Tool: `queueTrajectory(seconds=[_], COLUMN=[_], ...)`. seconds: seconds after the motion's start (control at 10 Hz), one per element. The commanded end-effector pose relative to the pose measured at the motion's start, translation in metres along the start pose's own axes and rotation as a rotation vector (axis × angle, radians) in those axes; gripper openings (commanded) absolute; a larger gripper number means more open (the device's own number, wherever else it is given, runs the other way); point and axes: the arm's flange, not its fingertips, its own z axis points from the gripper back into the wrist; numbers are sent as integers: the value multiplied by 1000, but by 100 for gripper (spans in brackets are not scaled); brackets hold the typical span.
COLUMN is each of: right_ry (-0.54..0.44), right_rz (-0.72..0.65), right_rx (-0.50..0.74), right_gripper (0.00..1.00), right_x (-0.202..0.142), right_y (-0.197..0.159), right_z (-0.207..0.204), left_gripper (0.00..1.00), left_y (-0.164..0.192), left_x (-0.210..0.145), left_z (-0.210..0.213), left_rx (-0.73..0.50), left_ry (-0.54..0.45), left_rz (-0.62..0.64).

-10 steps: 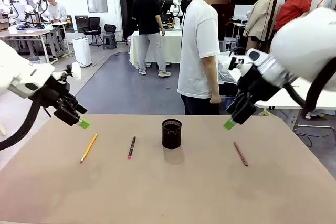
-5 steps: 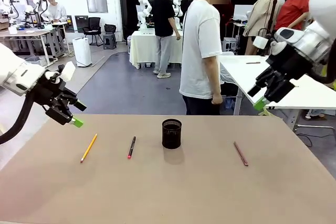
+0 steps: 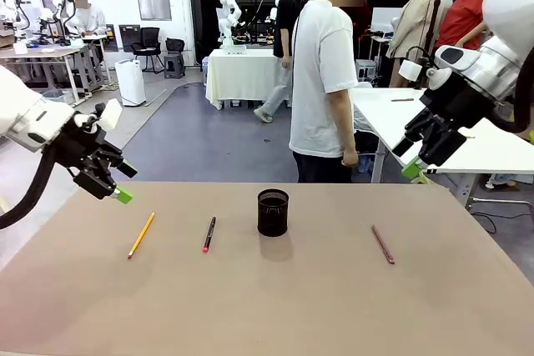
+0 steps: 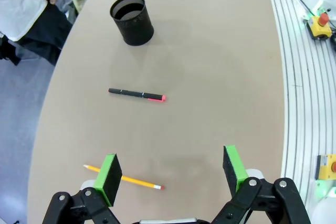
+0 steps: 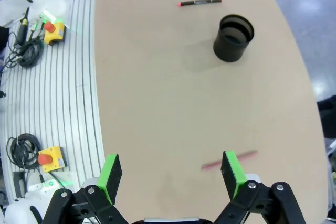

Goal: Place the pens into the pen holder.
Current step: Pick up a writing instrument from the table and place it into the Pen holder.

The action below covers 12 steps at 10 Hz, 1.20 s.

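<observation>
The black mesh pen holder [image 3: 273,212] stands upright in the middle of the table, also in the left wrist view [image 4: 132,19] and the right wrist view [image 5: 233,38]. Three pens lie flat. The yellow one [image 3: 141,234] [image 4: 124,177] is at the left. The black one with a red tip [image 3: 209,233] [image 4: 137,94] [image 5: 200,2] lies beside the holder. The reddish-brown one [image 3: 383,244] [image 5: 229,160] is at the right. My left gripper [image 3: 115,186] [image 4: 170,170] hangs open above the far left edge. My right gripper [image 3: 415,166] [image 5: 169,170] hangs open high at the right. Neither holds anything.
A person in a white shirt [image 3: 321,72] stands at the far side of the table [image 3: 275,298], behind the holder. Red emergency-stop buttons [image 5: 46,157] and cables lie on the rail beside the table. A white table [image 3: 400,118] stands behind at the right.
The right arm has risen and drawn back to the right, away from the table. The left gripper has moved slightly left. The pens and holder have not moved.
</observation>
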Motion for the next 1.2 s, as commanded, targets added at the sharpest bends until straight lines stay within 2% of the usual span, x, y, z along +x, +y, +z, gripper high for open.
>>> queueTrajectory(seconds=[0.0, 0.1, 0.3, 0.5, 0.6, 0.8, 1.1], right_ry=[-4, -72, -111, -133, -151, -247, -283], right_rz=[-1, 20, 103, 98, 98, 116, 68], right_rx=[-1, 9, 38, 34, 15, -16, -39], right_gripper=[100, 100, 100, 100, 100, 100, 100], right_x=[-1, 2, 4, 3, 1, -13, -35], right_y=[-1, -12, -32, -50, -62, -80, -98], right_z=[1, 21, 63, 93, 108, 138, 153], left_gripper=[100, 100, 100, 100, 100, 100, 100], left_y=[13, 25, 51, 66, 73, 86, 91], left_x=[12, 16, 14, 11, 8, 5, 12], left_z=[10, 23, 48, 64, 71, 89, 100], left_rx=[-16, -21, -26, -104, -121, -113, -89], left_ry=[-40, -62, -112, -185, -194, -178, -179], left_rz=[-29, -43, -61, -94, -89, -115, -133])
